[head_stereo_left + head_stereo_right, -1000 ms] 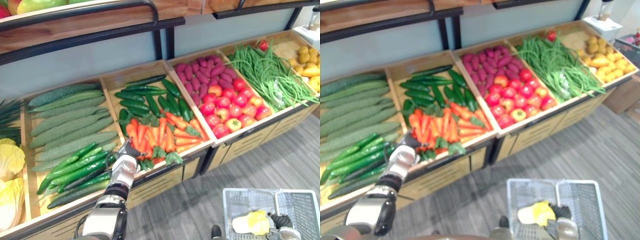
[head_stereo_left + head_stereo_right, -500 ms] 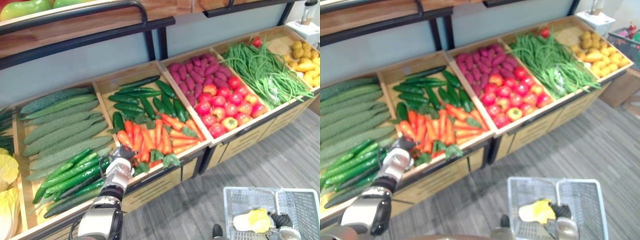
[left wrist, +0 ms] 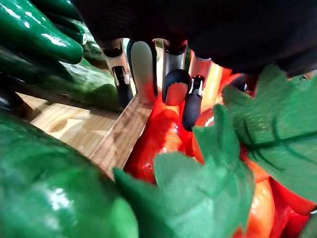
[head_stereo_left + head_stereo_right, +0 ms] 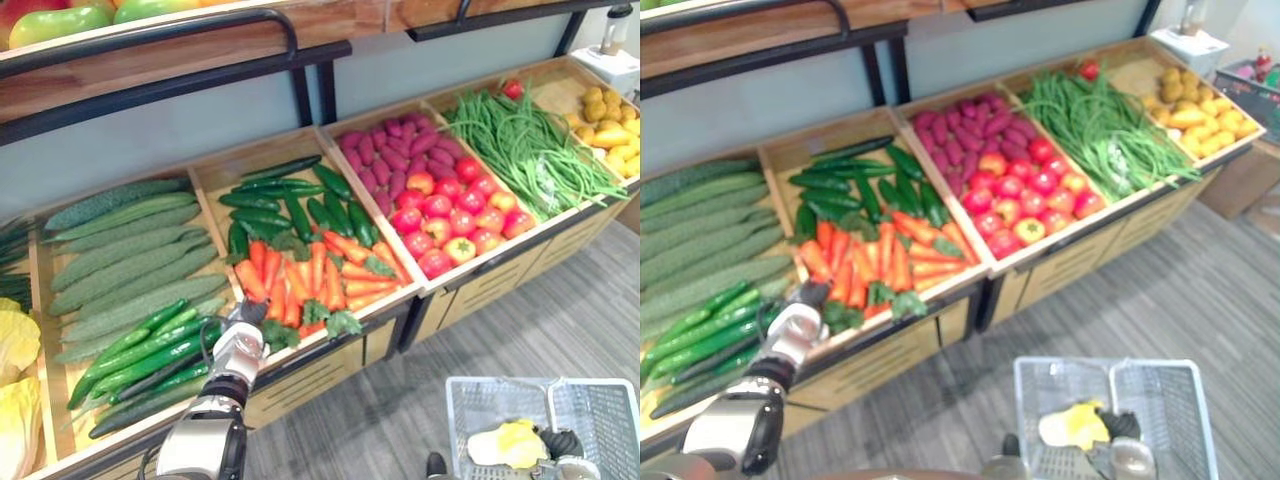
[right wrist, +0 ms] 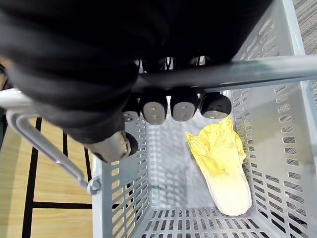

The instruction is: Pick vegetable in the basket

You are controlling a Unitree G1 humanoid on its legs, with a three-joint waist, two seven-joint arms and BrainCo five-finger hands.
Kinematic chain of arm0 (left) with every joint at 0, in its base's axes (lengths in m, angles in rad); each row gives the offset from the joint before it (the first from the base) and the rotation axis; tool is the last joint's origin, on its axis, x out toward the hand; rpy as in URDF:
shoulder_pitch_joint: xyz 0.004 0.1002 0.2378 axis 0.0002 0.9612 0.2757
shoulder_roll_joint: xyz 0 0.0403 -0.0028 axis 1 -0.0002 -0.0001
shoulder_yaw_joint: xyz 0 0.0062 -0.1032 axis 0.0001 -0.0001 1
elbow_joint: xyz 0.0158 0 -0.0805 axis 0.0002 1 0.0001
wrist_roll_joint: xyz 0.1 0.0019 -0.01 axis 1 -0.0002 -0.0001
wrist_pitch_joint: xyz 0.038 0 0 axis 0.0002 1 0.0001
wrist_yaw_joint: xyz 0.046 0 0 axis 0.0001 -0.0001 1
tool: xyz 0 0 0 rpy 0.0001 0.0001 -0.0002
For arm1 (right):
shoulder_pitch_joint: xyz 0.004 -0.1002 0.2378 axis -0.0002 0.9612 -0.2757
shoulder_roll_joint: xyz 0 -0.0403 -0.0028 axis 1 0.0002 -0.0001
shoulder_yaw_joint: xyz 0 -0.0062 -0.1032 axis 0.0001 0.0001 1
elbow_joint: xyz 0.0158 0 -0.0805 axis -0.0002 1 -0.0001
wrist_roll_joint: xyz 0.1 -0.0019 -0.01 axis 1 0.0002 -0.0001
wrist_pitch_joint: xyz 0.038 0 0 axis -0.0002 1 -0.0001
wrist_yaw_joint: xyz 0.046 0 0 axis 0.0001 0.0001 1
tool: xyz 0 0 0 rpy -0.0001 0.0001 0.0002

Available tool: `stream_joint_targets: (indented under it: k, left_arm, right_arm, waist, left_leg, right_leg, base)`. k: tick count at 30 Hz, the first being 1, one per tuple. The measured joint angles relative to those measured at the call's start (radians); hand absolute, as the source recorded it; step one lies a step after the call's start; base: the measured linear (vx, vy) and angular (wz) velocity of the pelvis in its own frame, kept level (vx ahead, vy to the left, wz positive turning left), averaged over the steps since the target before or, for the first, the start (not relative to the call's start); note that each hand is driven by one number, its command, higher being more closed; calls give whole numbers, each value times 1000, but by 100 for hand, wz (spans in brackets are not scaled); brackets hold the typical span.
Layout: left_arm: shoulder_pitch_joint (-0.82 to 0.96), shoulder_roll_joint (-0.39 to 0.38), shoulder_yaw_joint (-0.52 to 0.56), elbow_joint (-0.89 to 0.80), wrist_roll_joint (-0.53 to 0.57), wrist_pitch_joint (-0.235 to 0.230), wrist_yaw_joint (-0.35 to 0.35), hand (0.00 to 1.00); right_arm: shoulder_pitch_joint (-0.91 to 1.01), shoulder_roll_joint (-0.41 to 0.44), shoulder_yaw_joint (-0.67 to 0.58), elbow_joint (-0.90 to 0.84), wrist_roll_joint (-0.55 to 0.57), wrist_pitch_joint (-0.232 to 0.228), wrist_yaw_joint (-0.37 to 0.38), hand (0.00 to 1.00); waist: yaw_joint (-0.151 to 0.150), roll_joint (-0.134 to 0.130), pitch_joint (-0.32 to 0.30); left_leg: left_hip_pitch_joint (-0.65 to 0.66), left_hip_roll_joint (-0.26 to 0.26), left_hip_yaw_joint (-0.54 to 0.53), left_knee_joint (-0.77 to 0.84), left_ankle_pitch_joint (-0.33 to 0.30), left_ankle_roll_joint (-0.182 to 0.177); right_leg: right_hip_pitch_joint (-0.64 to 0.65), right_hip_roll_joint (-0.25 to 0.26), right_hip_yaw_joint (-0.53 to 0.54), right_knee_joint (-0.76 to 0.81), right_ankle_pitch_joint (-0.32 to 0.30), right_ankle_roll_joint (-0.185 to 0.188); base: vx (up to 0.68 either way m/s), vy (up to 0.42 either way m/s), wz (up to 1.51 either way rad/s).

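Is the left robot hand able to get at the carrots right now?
Probably yes. The left robot hand is at the front edge of the carrots, its open fingers close over one, with nothing between them.

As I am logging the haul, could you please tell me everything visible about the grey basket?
The grey basket looks like plastic, rectangular, with slotted walls and floor. The right hand has its fingers curled round its grey bar handle, holding it upright. A yellow leafy cabbage lies on its floor.

Glossy cucumbers (image 3: 39, 34) — bare wooden divider (image 3: 116, 141), perforated plastic basket (image 5: 292, 124).
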State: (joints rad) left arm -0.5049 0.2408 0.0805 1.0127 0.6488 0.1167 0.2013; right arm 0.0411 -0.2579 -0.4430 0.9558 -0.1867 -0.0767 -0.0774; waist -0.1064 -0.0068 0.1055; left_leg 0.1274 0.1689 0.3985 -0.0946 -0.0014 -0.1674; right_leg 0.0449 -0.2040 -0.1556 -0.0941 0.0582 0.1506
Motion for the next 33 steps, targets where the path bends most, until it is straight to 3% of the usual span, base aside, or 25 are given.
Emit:
stream_joint_targets:
  k: [6, 10, 16, 23, 33]
  left_arm:
    - [8, -3, -45, -61, -18, 31, -20, 100]
    - [78, -5, -64, -250, -20, 48, -52, 100]
    - [117, -23, -81, -569, -53, 35, -52, 100]
    - [166, -50, -54, -663, -52, 36, -51, 100]
    - [236, -50, 6, -808, -38, 35, -49, 100]
  right_arm:
    - [3, 2, -3, 0, 0, 0, -3, 100]
    - [12, 11, -25, -9, 0, -2, -4, 100]
    - [27, 27, -47, -22, -4, 0, -5, 100]
    - [35, 35, -60, -49, -6, -1, -2, 100]
    - [43, 44, -60, -57, -9, 1, 1, 100]
  waist:
    - [2, 5, -6]
    - [5, 4, -7]
    - [29, 5, -10]
    - [28, 8, -20]
    - [29, -8, -50]
  left_leg:
    - [-6, -2, -29, 0, 4, 5]
    - [-33, -4, -59, 11, 8, 11]
    - [-39, 1, -83, 29, 11, 15]
    - [-40, 1, -85, 22, 26, 19]
    - [-63, 0, -101, 0, 49, 20]
  right_leg:
    - [0, -5, -37, 26, -2, -3]
    - [-6, -13, -71, 41, -2, -3]
    - [-3, -13, -84, 59, -7, -11]
    - [-10, -13, -85, 59, -16, -22]
    - [-34, -11, -98, 58, -6, -8]
  base:
    - [-11, -20, 11]
    - [-15, -17, 20]
    - [-40, -23, 9]
    - [-78, -23, -2]
    - [-20, -7, 4]
